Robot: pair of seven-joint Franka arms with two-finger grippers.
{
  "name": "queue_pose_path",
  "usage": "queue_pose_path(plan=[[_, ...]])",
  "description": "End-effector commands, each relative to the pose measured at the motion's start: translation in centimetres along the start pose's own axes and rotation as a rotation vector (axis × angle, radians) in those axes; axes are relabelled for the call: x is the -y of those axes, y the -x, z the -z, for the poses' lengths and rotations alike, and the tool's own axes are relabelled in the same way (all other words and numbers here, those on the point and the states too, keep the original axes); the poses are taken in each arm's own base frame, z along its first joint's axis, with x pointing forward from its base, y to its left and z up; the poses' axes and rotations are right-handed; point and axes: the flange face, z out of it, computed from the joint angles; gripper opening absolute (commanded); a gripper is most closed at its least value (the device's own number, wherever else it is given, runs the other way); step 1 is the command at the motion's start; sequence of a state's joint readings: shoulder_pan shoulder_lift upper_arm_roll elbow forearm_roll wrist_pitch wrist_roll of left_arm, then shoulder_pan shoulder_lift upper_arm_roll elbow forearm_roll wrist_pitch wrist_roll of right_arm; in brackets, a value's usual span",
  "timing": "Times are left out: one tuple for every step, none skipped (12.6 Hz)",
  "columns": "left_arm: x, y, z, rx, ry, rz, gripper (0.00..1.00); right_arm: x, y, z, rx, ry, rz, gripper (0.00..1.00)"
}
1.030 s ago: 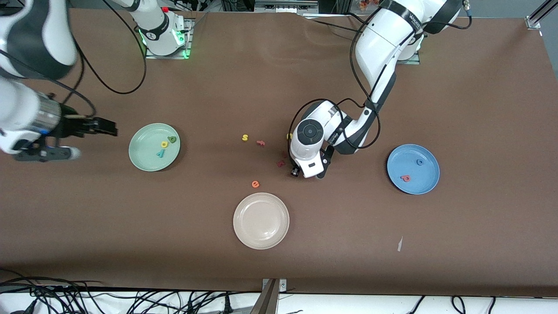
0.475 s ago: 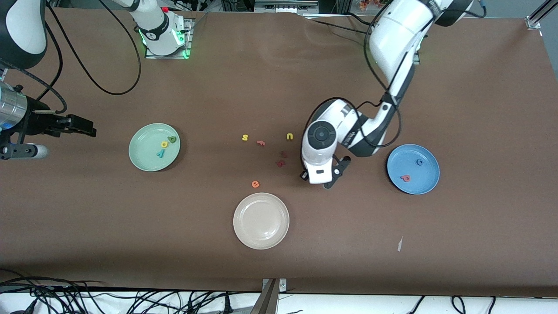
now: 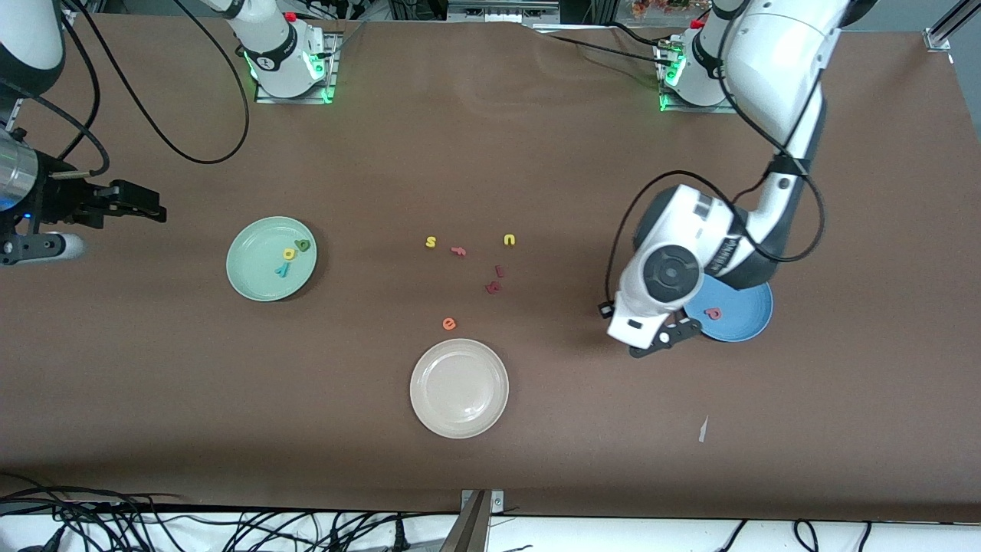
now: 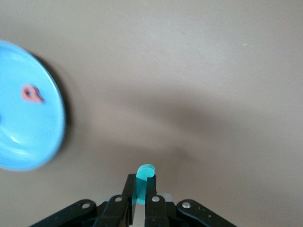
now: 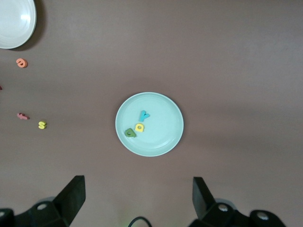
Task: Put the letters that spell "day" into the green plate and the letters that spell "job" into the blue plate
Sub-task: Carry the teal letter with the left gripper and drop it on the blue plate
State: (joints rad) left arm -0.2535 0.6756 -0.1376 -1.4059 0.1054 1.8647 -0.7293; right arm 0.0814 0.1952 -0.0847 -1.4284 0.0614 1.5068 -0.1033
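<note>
Foam letters on table [image 3: 536,429]: yellow "s" [image 3: 431,242], "u" [image 3: 509,240], orange "e" [image 3: 449,323].

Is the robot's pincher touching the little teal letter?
Touching. The left wrist view shows the left gripper shut on the teal letter, both fingers pressed against its sides, with its top sticking out between them.

Front camera: high, facing the arm bases, whole table [image 3: 490,475] in view. Both wrist cameras look down. Left sees the blue plate [image 4: 28,127] close; right sees the green plate [image 5: 149,124] from higher. The front view shares both.
</note>
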Motion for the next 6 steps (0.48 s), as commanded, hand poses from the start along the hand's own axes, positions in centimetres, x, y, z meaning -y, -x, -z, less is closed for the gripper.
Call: queue_pose_path(plan=[[5.2, -2.4, -0.7, 0.033, -0.014, -0.197, 0.0, 0.7, 4.8, -0.4, -0.09, 0.045, 0.016, 1.0], [7.4, -3.8, -1.1, 0.042, -0.008, -0.259, 0.0, 0.7, 5.4, -0.8, -0.116, 0.048, -0.002, 1.0], [9.4, -4.8, -2.1, 0.057, -0.008, -0.33, 0.0, 0.5, 5.5, -0.7, -0.124, 0.05, -0.005, 1.0], [11.4, -6.0, -2.7, 0.065, -0.003, -0.39, 0.0, 0.6, 5.4, -0.6, -0.13, 0.054, -0.003, 1.0], [12.8, -6.8, -3.1, 0.07, 0.003, -0.444, 0.0, 0.7, 5.2, -0.3, -0.128, 0.072, 0.005, 1.0], [13.9, -7.3, -3.5, 0.078, 0.008, -0.479, 0.0, 0.8, 5.2, -0.2, -0.128, 0.075, 0.009, 1.0]])
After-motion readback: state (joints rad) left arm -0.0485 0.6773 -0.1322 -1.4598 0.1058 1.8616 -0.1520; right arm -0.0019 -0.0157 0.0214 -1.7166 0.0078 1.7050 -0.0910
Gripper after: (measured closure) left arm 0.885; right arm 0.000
